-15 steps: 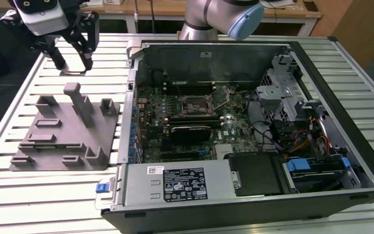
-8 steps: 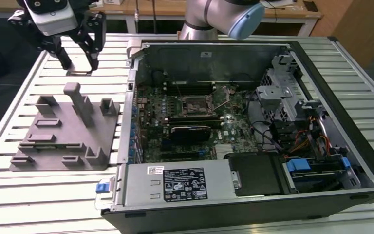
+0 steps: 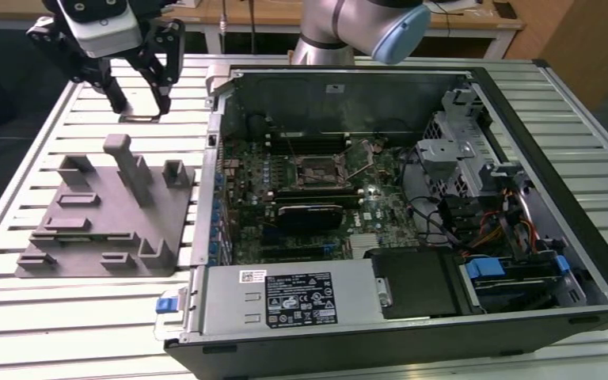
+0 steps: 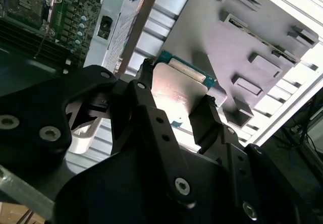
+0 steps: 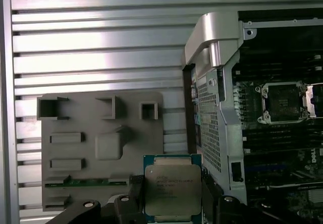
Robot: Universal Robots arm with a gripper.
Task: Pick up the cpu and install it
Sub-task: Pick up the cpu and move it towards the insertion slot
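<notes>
The gripper (image 3: 140, 104), carrying the cpu (image 5: 172, 187), is hanging over bare slats near the table's (image 3: 93, 317) corner. The grey fixture's (image 3: 104, 214) posts are rising nearby, and the computer case's (image 3: 215, 142) side wall is standing before the socket (image 3: 315, 168).

Lab/workshop: open PC case (image 3: 347, 75) on slatted alu bench (image 3: 51, 317), robot arm (image 3: 351, 28).

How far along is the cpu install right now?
Pickup looks done: the claw is shut on the cpu, held above the slatted table near the grey fixture. Install is left: the motherboard socket sits empty, and the cpu is outside the computer case.
</notes>
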